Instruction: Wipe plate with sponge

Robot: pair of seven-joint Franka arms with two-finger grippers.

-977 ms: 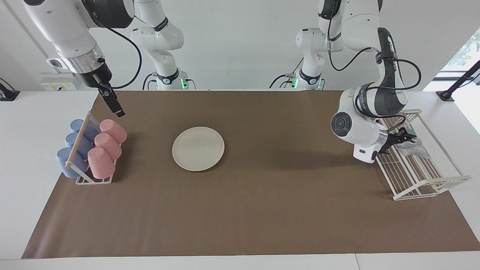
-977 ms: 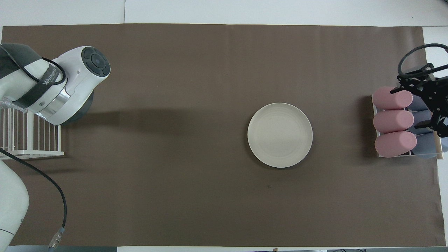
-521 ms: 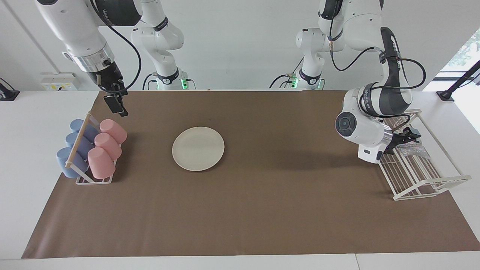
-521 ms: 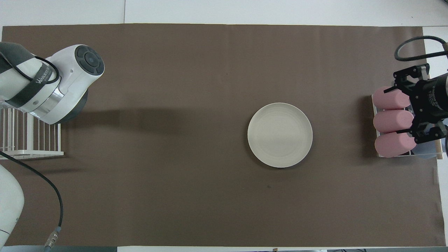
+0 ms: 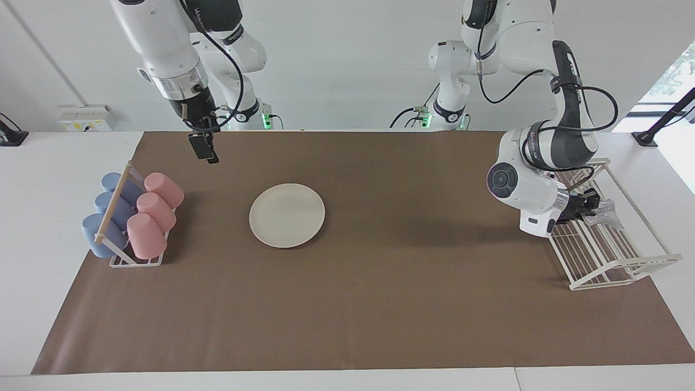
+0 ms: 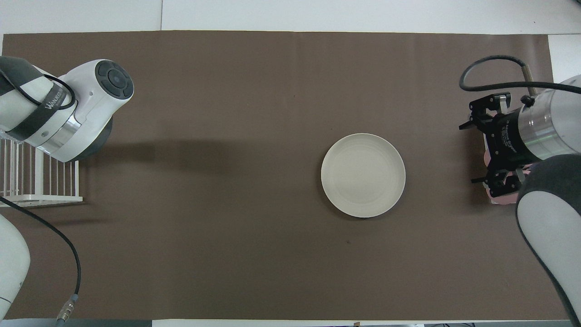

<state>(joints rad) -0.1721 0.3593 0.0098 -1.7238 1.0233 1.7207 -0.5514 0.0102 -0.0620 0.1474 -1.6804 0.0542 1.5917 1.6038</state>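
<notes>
The cream-white plate (image 5: pixel 286 215) lies flat on the brown mat and also shows in the overhead view (image 6: pixel 363 175). The silvery sponge (image 5: pixel 607 212) lies in the white wire rack (image 5: pixel 624 266) at the left arm's end. My left gripper (image 5: pixel 591 207) is at the rack, well above the table, and shut on the sponge's edge; in the overhead view its wrist hides both. My right gripper (image 5: pixel 203 146) hangs open and empty, raised over the mat between the cup rack and the plate; it also shows in the overhead view (image 6: pixel 475 150).
A rack of pink and blue cups (image 5: pixel 130 217) stands at the right arm's end, mostly covered by my right arm in the overhead view. The wire rack (image 6: pixel 41 181) sits on the mat's edge at the left arm's end.
My right gripper has swung from above the cup rack toward the plate. My left gripper has dropped a little and closed on the sponge, whose edge now looks pulled up.
</notes>
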